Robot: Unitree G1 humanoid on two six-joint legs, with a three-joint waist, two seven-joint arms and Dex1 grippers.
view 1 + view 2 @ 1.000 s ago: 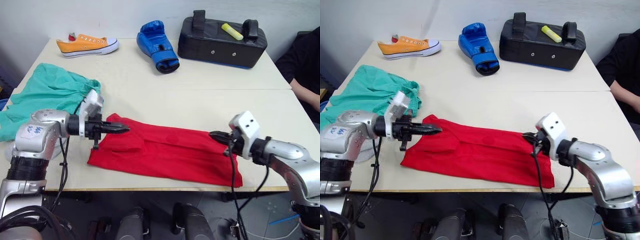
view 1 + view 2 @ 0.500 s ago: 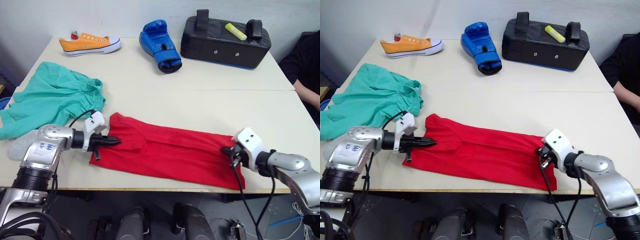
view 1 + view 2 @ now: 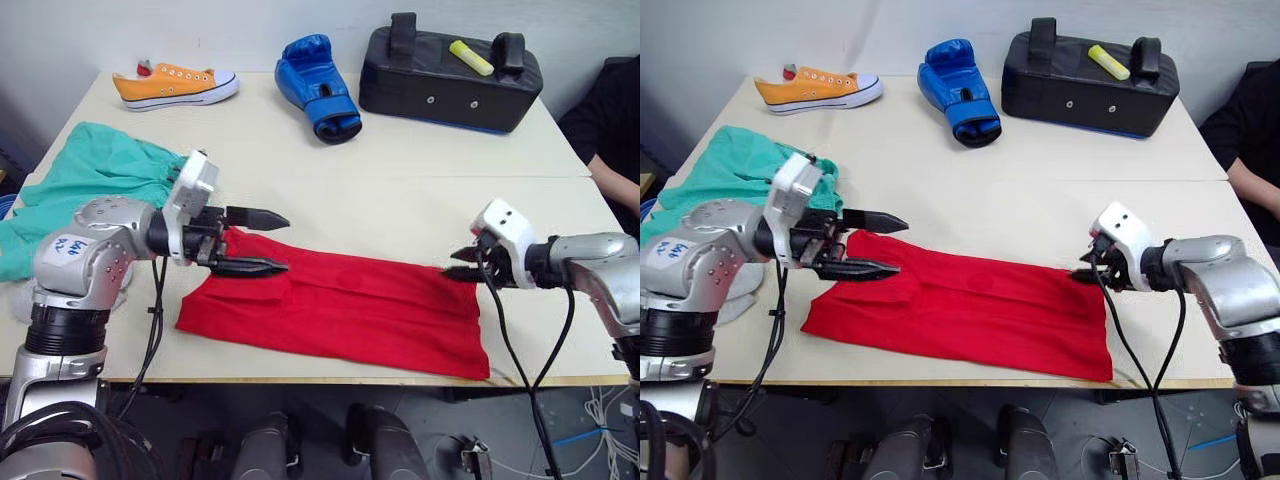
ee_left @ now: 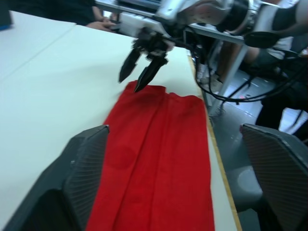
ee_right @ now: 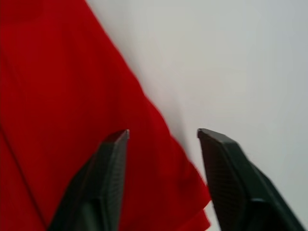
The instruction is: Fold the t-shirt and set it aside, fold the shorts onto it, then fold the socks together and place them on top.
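The red t-shirt lies folded into a long strip along the near edge of the table. My left gripper hovers open well above the t-shirt's left end, holding nothing. At the t-shirt's right end my right gripper is open, with empty fingers over the far corner of the cloth. The left wrist view looks down the t-shirt to the right gripper. The teal shorts lie crumpled at the left. A light grey sock peeks out under my left arm.
At the back of the table are an orange sneaker, a blue boxing glove and a black pad with a yellow marker on it. A person's arm rests at the right edge.
Both grippers were shut low on the t-shirt's ends; now both have opened, let go, and the left has lifted. The t-shirt lies flat on the table.
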